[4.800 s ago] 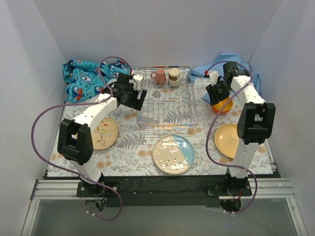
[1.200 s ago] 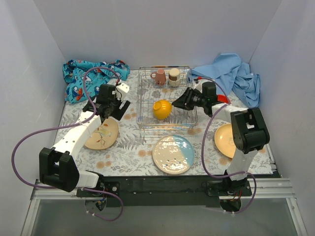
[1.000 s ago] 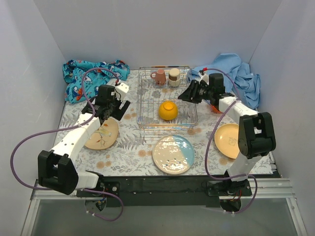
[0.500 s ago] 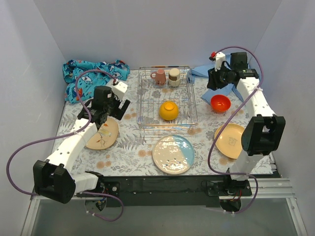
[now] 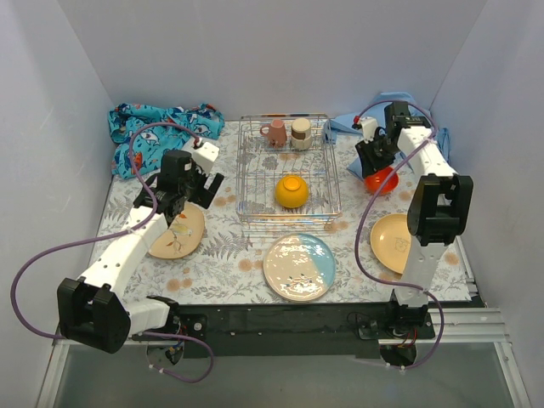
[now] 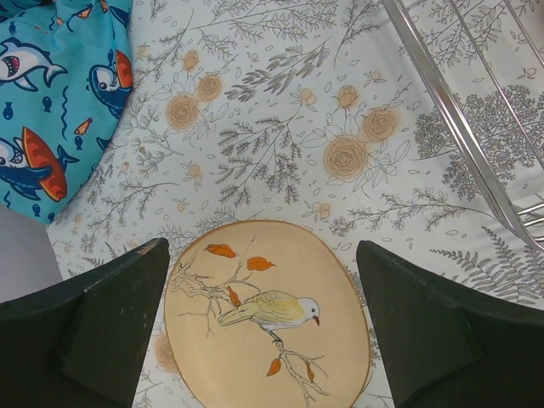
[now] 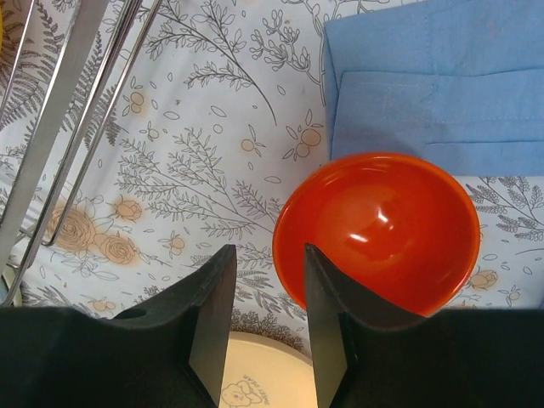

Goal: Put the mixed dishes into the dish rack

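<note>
Left of the dish rack [image 5: 240, 161], your left gripper [image 6: 262, 255] hangs over the tan plate [image 6: 268, 319] with its fingers wide apart; lower and pinch the rim. Right of the rack, your right gripper [image 7: 268, 255], fingers narrowly apart, lines up over the red bowl [image 7: 382, 225]'s rim; close next.

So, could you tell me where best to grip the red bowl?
Probably the rim, from above: the red bowl sits upright and open, so its thin wall fits between the jaws, one inside, one outside. The side away from the light-blue cloth looks free.
</note>
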`<state>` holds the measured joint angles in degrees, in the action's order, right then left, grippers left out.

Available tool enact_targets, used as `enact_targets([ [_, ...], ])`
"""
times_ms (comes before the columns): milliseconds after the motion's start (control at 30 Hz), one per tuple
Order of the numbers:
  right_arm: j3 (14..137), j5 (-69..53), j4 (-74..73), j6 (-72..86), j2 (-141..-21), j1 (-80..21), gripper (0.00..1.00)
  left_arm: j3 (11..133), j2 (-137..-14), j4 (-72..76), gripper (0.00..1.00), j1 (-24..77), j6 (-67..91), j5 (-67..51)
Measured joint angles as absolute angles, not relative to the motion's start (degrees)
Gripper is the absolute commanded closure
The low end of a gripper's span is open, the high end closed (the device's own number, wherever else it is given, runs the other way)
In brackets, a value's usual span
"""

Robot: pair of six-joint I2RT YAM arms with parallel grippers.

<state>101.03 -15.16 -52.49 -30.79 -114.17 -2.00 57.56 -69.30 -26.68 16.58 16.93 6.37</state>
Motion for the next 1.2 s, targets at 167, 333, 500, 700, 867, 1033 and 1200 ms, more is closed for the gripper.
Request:
enact_targets([
  [167, 102.3, -14.2, -52.9, -30.2, -116.9, -2.0, 0.57, 57.6, -69.3, -26.7, 0.08, 16.2, 17.0, 6.4],
  [333, 102.3, -12.4, -53.5, -30.0, -120.2, -2.0, 0.61, 58.0, -69.3, -26.7, 0.07, 15.5, 17.4, 6.3],
  [500, 102.3, -10.2, -53.9, -30.0, -121.2, -2.0, 0.71, 58.3, -69.3, -26.7, 0.07, 14.4, 17.8, 6.3],
  [700, 102.3, -8.2, -53.9, -30.3, -121.1, -2.0, 0.99, 59.0, -69.5, -26.7, 0.08, 13.9, 18.0, 5.9],
  [867, 102.3, -6.9, -54.0, -31.7, -119.0, -2.0, 0.99, 59.0, -69.5, -26.7, 0.08, 13.8, 18.0, 5.5],
  [1033, 108.0, -8.1, -57.0, -31.8, -117.7, -2.0, 0.99, 59.0, -69.6, -26.7, 0.07, 13.7, 18.2, 5.0],
  [1200, 123.2, -12.4, -56.0, -28.7, -116.0, -2.5, 0.99, 59.0, -69.6, -26.9, 0.08, 13.7, 18.7, 4.2],
])
